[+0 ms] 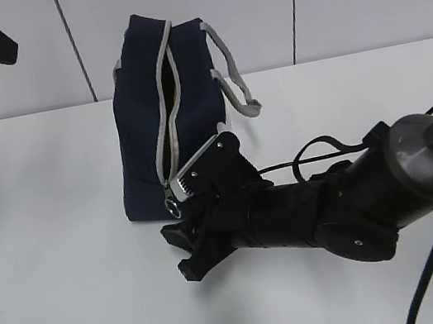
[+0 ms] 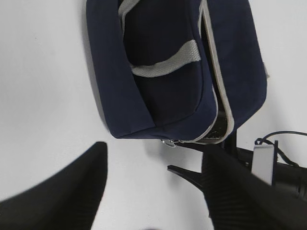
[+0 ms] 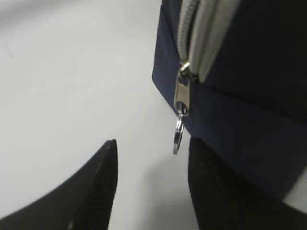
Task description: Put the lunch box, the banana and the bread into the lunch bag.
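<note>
**Lunch bag stands at the back of the surface, right claw at its zipper pull**

The lunch bag [image 1: 146, 141] stands on the white surface [image 1: 58, 265] toward its far edge, close to the wall, a little left of the middle. Its grey zipper [image 1: 167, 129] runs over the top and down the end that faces the camera, and the seam gapes along the top, showing a dark slit. In the left wrist view a grey handle shows on the outside of the bag. Grey handles [image 1: 234, 83] hang over the bag's right side. At the lower end of the zipper a metal slider carries a ring pull [image 3: 178, 136], which dangles free just above the surface.

The right claw [image 3: 151, 191] sits low at that end of the bag, its two dark fingers [image 3: 91, 191] standing apart on either side of the ring without touching it; the right-hand finger lies just beside the bag's bottom corner. Nothing is gripped between them.

The left claw [image 2: 153, 191] hangs above the surface to the left of the bag, its fingers wide apart and empty. In the exterior view it shows only as a dark shape at the top left corner.

The lunch box, banana and bread appear in none of the views.
</note>
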You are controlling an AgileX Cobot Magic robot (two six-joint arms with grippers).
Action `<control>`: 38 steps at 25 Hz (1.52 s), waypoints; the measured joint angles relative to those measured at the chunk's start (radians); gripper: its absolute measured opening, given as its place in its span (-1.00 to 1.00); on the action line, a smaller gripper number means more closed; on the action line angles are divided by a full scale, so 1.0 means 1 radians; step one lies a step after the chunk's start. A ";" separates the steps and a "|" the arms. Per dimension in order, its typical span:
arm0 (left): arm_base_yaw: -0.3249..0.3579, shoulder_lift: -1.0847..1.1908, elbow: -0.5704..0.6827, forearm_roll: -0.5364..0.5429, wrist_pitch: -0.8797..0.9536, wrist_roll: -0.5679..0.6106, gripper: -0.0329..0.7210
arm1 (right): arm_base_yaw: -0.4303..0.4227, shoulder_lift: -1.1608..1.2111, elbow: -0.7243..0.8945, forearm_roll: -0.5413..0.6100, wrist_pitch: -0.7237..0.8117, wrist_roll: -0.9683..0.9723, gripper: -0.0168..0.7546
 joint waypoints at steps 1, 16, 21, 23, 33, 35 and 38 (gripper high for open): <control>0.000 0.000 0.000 0.000 -0.001 0.000 0.24 | 0.000 0.009 -0.010 0.000 0.004 0.000 -0.04; 0.000 0.000 0.000 0.001 -0.001 0.000 0.24 | 0.001 0.053 -0.051 0.033 0.000 0.006 -0.34; 0.000 0.000 0.000 0.003 -0.001 0.000 0.24 | 0.001 0.059 -0.053 0.046 -0.002 0.006 -0.34; 0.000 0.000 0.000 0.003 -0.001 0.000 0.24 | 0.001 0.059 -0.055 0.050 -0.003 0.006 -0.34; 0.000 0.000 0.000 0.003 -0.001 0.000 0.24 | 0.001 0.063 -0.056 0.093 -0.026 0.006 -0.62; 0.000 0.000 0.000 0.003 -0.001 0.000 0.24 | 0.001 0.063 -0.056 0.094 -0.026 0.006 -0.69; 0.000 0.000 0.000 0.003 -0.001 0.000 0.24 | 0.001 0.063 -0.056 0.095 -0.026 0.008 -0.90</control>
